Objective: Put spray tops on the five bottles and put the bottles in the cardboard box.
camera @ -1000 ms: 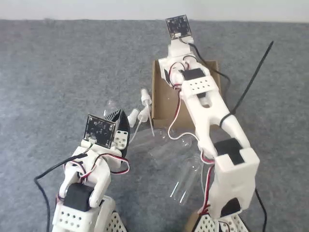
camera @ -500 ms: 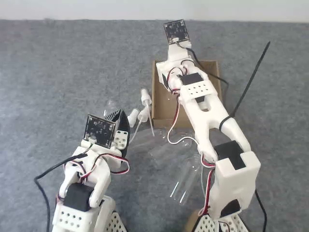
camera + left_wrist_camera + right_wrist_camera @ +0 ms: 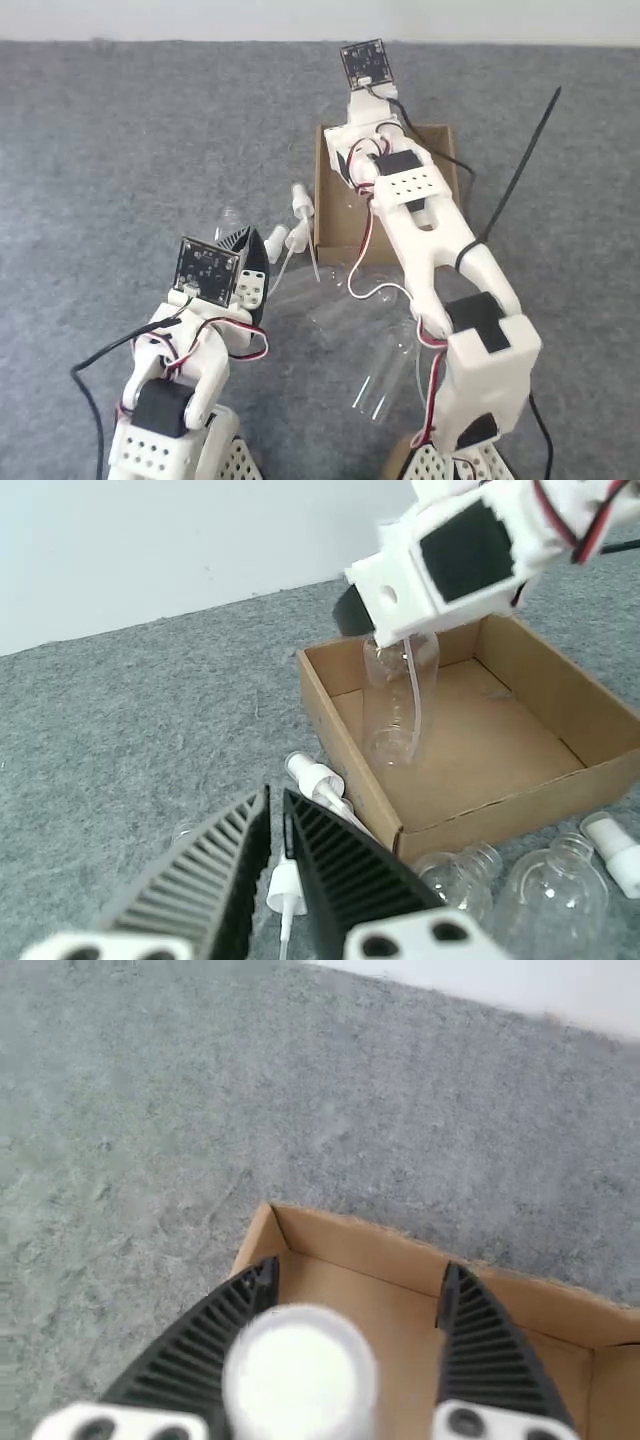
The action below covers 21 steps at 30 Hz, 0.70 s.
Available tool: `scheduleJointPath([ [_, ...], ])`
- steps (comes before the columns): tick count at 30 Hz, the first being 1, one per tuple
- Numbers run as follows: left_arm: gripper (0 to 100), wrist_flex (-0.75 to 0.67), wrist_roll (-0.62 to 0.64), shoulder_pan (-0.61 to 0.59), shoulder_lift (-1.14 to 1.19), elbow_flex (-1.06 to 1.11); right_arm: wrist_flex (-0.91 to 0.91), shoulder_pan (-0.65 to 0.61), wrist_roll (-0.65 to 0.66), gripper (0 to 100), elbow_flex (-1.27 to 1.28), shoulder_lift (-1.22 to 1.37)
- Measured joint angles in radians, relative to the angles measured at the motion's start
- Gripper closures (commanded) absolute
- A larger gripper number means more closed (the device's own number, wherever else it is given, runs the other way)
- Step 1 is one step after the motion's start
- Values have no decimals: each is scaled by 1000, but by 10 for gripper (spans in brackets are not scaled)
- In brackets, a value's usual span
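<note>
- I am releasing a bottle from my right gripper. The jaws are spread to about bottle width and opening around it just below its white spray top.
- The bottle is upright inside the outline of the cardboard box, near the wall on the side of the loose spray tops.
- My left gripper is hovering above those loose tops with its jaws drawn to a narrow slit, gripping nothing.
- Judgement: the step in hand is setting this bottle down. I should be lowering it straight, staying off the near wall, and opening fully only once the base is bearing on the floor. Placing it tight to a corner would be leaving room for the other four.
- The left wrist view is giving the side-on profile: body, dip tube, and base against the box floor. I cannot tell whether the base is touching.
- The right wrist view is giving the top-down alignment of the top against the box corner.
- The high view is adding the other clear bottles lying on the grey mat between my arms.
</note>
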Motion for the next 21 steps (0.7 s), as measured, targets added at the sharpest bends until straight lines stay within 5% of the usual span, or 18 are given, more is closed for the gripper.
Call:
scheduleJointPath([
  [21,988,0,0,0,0,0,158,0,0,789,-6,-321],
])
